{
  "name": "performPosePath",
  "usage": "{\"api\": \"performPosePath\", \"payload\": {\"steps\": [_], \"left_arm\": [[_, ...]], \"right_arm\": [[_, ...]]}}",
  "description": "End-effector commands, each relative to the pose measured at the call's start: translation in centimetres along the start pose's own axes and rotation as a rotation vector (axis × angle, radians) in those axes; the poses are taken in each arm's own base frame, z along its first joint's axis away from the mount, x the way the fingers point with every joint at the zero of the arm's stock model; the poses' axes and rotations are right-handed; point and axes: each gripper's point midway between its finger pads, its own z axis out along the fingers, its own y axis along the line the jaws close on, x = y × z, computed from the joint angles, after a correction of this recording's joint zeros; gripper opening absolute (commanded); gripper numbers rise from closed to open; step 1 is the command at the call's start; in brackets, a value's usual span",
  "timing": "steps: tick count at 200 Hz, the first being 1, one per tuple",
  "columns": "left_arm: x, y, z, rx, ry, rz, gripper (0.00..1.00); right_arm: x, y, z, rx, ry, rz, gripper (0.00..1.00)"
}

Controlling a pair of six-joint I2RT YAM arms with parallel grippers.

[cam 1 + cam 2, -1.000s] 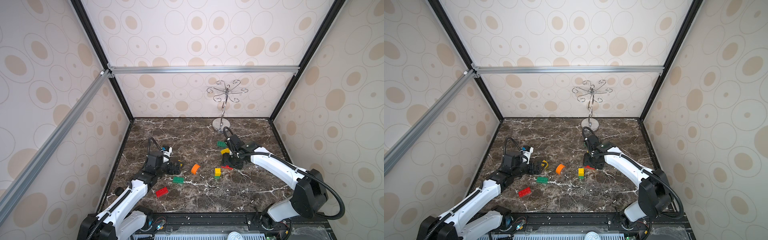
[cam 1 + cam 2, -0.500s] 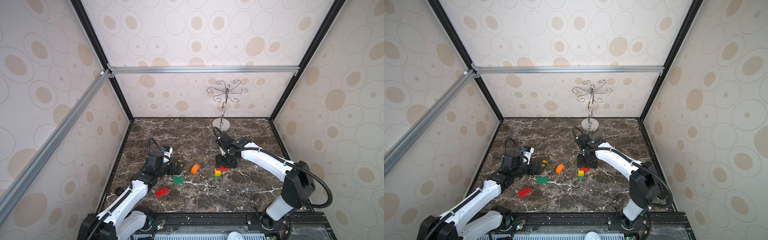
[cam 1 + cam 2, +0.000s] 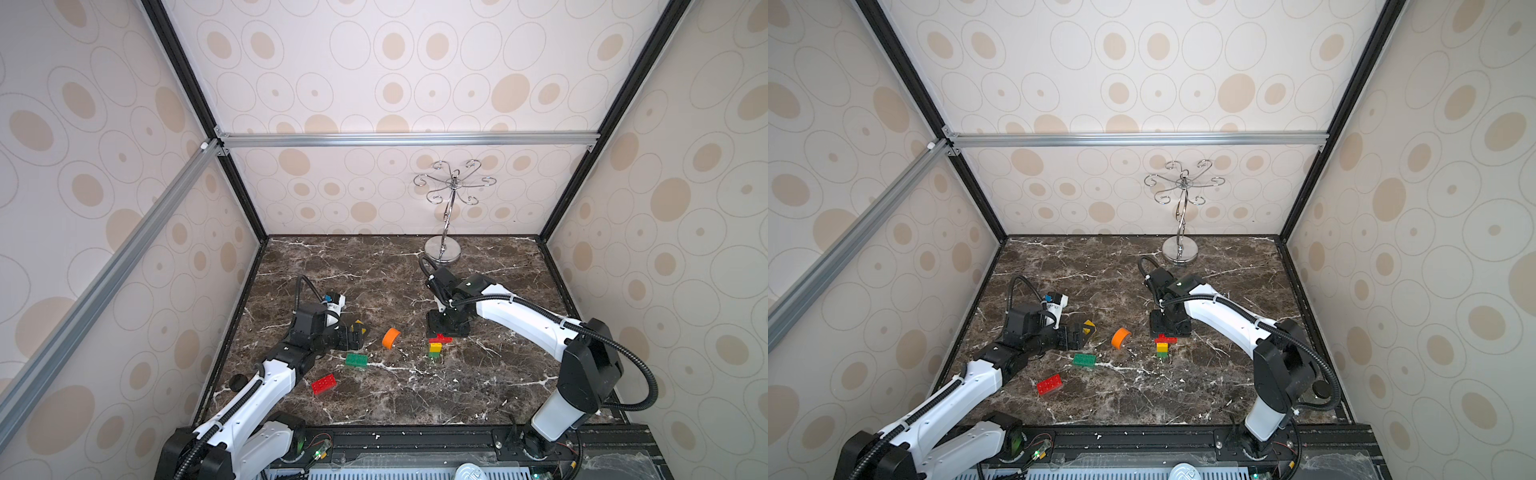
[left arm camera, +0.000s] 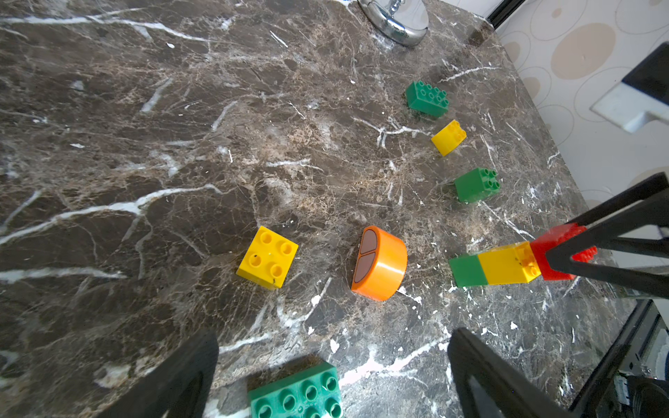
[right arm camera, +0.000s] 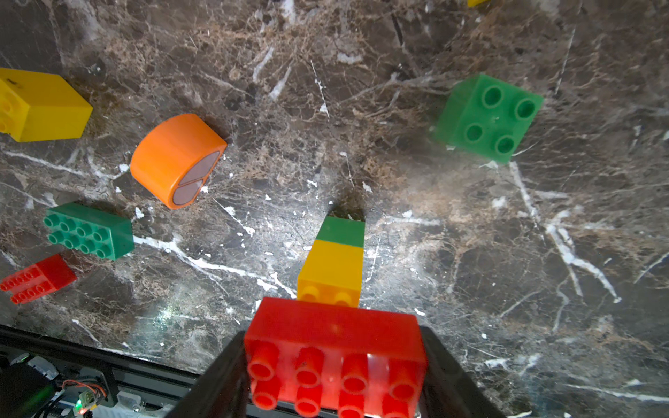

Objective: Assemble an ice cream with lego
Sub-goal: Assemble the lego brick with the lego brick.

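We are in the stacking step. The right claw (image 5: 333, 369) is part closed on the short ends of a red oblong brick (image 5: 333, 347), studs up, and holds it on top of the little stack (image 5: 333, 260) of a yellow brick on a green one. In a top view that stack (image 3: 435, 350) stands on the counter (image 3: 478, 386) a little right of centre in the lower half of the frame, directly under the right claw. Along the red brick's edge a row of yellow studs shows uncovered. We judge that the red brick is either set off-centre or not fully pressed home; we cannot tell which.

The left claw (image 4: 333, 336) is spread wide and holds nothing. It hovers low at centre left of the top view, with a green oblong brick (image 3: 356, 360) lying just below it in the frame. The orange half-round piece (image 3: 391, 337) lies on its side between the two claws, left of the stack. A yellow square brick (image 4: 268, 257) sits just beside it, and a second red oblong brick (image 3: 324, 384) lies further toward the lower left.

Next, we think, comes a straight push down to seat the red brick, with the stack kept from tipping. Then the claw should let go and draw clear. The orange piece looks like a scoop, so it will need turning upright before it goes on.
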Motion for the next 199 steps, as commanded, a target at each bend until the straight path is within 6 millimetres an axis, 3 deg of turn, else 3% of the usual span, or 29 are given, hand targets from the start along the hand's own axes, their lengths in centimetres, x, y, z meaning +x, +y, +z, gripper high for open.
{"api": "performPosePath", "payload": {"steps": [1,102,199], "left_arm": [[-0.6,-0.1,-0.1,0.005,-0.017,-0.003,1.00],[-0.6,-0.1,-0.2,0.003,-0.019,-0.002,1.00],[-0.6,0.0,-0.2,0.000,-0.021,-0.002,1.00]], "right_arm": [[0.2,0.1,0.0,0.026,0.012,0.008,0.52],[0.4,0.5,0.8,0.032,0.022,0.021,0.52],[0.6,-0.6,2.2,0.101,0.054,0.014,0.51]]}}
